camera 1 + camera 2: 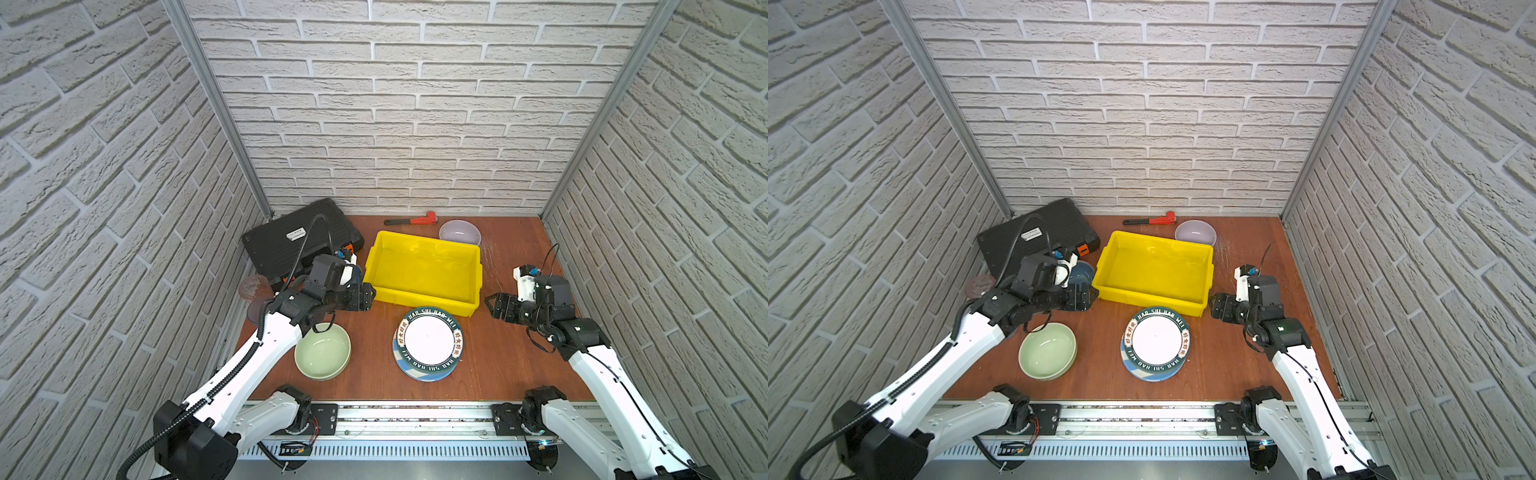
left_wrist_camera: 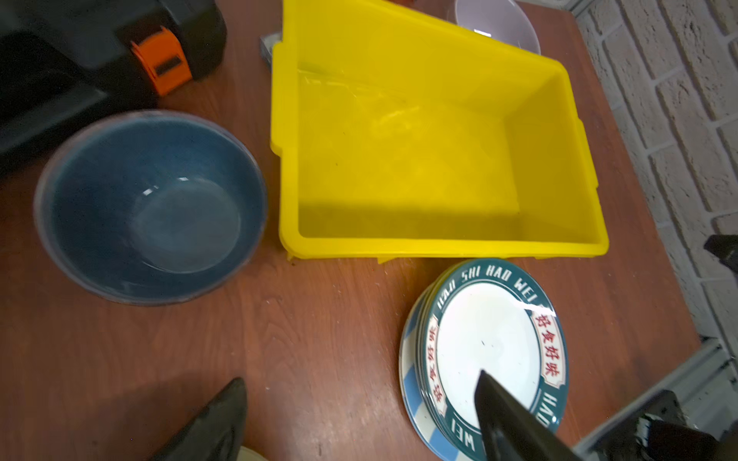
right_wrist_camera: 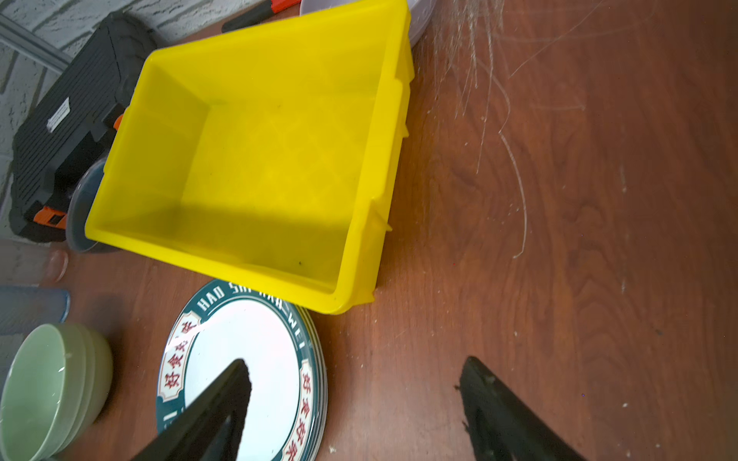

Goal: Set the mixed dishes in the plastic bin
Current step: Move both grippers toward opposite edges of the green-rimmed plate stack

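Flanking the empty yellow bin [image 1: 419, 299], the left gripper [image 1: 368, 296] and the right gripper [image 1: 491, 305] are being held spread, grasping nothing; the plate stack [image 1: 428, 343] is being shown lying just before it.

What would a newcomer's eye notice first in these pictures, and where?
The bright yellow rectangular plastic bin stands empty in the middle of the brown wooden table. Just in front of it lies a stack of round plates, the top one white with a dark-green lettered rim; left of them sit nested pale green bowls.
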